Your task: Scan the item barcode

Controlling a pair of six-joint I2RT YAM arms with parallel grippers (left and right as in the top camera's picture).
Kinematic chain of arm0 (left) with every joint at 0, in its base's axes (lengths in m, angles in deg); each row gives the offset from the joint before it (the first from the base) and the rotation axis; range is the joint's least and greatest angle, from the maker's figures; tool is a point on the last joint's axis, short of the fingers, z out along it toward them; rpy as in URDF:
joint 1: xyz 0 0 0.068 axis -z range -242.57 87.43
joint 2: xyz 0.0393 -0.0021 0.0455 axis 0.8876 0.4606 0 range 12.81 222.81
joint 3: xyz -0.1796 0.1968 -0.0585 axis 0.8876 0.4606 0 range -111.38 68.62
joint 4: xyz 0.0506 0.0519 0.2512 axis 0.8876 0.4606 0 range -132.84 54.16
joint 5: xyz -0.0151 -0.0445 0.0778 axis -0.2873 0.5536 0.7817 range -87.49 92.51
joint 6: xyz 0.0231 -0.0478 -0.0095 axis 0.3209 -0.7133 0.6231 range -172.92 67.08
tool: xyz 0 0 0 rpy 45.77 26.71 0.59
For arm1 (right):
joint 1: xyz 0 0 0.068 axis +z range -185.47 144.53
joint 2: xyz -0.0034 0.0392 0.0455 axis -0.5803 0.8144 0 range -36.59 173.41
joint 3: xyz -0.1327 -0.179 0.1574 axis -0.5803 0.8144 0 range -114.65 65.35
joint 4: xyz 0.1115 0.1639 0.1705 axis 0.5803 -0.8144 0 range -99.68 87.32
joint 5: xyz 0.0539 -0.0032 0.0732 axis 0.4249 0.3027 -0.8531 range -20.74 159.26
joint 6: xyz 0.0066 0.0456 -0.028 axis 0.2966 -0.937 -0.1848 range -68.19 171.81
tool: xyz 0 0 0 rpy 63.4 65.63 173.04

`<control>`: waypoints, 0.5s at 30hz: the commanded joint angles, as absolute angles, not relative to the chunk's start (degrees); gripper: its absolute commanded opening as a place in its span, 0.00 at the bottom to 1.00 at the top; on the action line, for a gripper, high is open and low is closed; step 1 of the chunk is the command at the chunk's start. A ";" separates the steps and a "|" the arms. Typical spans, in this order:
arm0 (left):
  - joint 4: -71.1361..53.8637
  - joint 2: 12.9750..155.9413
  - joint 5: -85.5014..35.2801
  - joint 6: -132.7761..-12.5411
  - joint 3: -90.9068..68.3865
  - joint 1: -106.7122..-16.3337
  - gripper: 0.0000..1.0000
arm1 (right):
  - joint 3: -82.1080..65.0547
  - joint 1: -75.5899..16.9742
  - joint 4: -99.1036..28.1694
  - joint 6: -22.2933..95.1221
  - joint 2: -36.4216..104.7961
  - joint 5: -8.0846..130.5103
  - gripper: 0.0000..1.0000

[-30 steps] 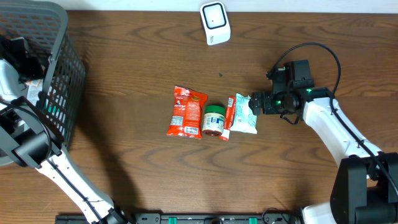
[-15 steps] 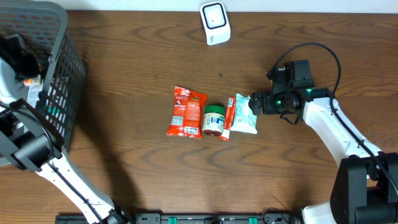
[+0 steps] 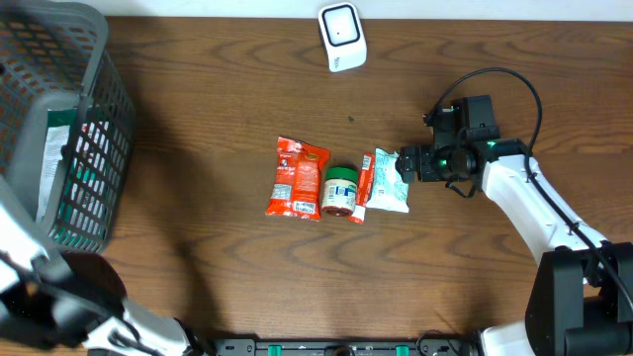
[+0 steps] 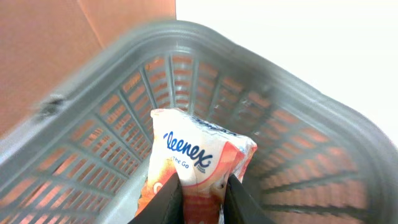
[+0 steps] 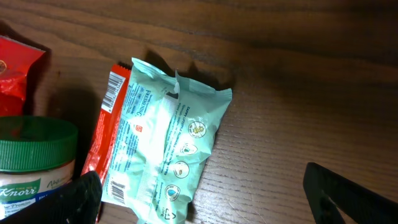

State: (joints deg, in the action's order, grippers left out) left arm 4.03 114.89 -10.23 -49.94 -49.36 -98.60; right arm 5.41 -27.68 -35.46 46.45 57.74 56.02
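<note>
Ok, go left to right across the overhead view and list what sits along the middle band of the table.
grey basket → red packet → green-lidded jar → thin red wrapper → mint-green packet → right claw

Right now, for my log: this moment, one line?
left tool: grips orange-white Kleenex tissue pack | right tool: open near mint-green plastic sachet

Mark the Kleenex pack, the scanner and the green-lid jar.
Kleenex pack (image 4: 198, 157): left wrist view, on its printed front.
scanner (image 3: 342, 38): overhead view, middle of its white top.
green-lid jar (image 3: 342, 181): overhead view, on the lid.
</note>
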 commanded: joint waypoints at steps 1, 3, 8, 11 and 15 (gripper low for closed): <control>7.09 108.36 -12.91 -55.05 -49.73 -96.81 0.21 | 4.99 -27.99 -35.48 46.73 57.50 56.31 0.99; 10.19 104.99 -13.59 -56.85 -49.73 -95.02 0.21 | 4.99 -27.99 -35.48 46.73 57.50 56.31 0.99; 19.40 99.70 -13.59 -59.29 -49.73 -87.57 0.21 | 4.99 -27.99 -35.48 46.73 57.50 56.31 0.99; 26.00 99.00 -13.57 -59.25 -49.73 -80.94 0.21 | 4.99 -27.99 -35.48 46.73 57.50 56.31 0.99; 34.21 100.84 -13.90 -59.23 -49.73 -71.85 0.21 | 4.99 -27.99 -35.48 46.73 57.50 56.31 0.99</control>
